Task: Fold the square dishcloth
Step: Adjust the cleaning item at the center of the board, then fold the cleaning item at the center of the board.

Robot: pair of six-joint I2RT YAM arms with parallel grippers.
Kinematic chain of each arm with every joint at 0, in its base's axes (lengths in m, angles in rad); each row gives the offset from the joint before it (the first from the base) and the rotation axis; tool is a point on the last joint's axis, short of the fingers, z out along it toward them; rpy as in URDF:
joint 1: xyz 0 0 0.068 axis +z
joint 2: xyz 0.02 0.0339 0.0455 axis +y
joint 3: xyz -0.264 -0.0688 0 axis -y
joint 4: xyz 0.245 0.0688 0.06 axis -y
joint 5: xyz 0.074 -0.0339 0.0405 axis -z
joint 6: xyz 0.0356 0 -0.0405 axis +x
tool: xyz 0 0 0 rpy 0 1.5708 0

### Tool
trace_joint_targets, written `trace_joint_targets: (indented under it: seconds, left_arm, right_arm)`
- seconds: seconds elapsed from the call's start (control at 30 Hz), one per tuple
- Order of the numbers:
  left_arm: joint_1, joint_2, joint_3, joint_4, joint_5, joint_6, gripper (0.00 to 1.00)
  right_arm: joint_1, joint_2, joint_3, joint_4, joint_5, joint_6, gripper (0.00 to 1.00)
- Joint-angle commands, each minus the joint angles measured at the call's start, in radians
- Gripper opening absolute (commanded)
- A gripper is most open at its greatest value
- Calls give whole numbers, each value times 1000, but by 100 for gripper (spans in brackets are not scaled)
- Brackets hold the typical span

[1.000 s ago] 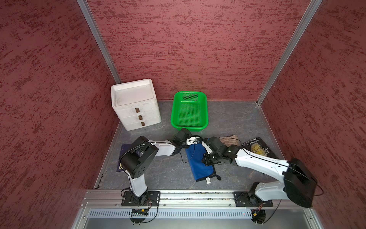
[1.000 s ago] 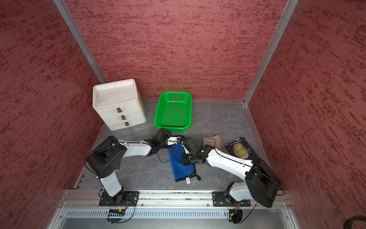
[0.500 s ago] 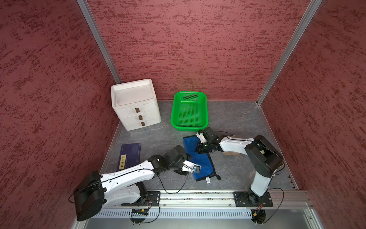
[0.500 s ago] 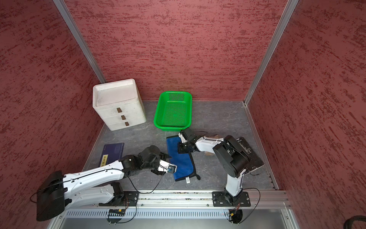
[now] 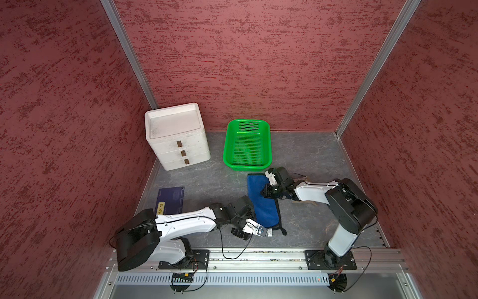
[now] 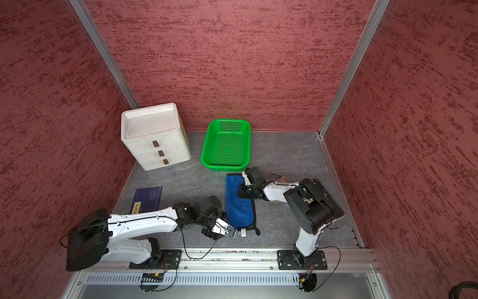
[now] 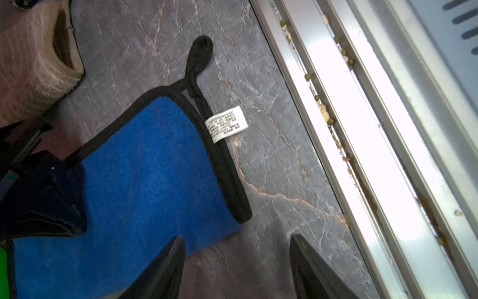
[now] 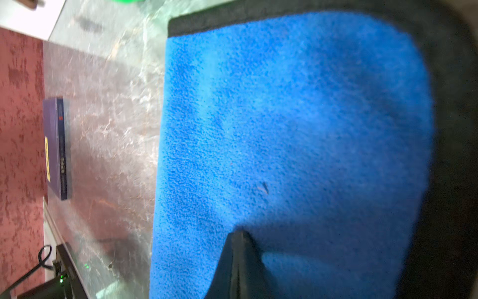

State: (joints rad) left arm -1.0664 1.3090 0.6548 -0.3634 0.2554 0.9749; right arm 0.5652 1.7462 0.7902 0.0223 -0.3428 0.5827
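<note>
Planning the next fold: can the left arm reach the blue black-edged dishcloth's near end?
Probably yes: jaws of the left arm stand open at the near corner of the blue black-edged dishcloth, nothing between.

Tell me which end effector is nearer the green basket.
Right. The right end effector, shut, sits over the blue dishcloth, a short way in front of the green basket. The left end effector, open, is at the cloth's near corner, farther off.
</note>
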Motion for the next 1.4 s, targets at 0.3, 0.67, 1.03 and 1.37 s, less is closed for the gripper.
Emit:
trace_joint_targets:
  seconds: [0.3, 0.67, 1.03, 1.37]
  left_arm:
    - [-20, -33, -40, 43, 77, 38, 68]
    - [9, 224, 65, 170, -17, 62, 64]
    - [39, 356, 105, 78, -83, 106, 43]
    - [47, 178, 101, -282, -44, 30, 12]
  right_arm:
    - [-15, -65, -178, -121, 198, 92, 0]
    - [-14, -56, -197, -90, 163, 100, 0]
    - [-9, -69, -176, -115, 142, 80, 2]
    - [85, -229, -85, -243, 150, 66, 10]
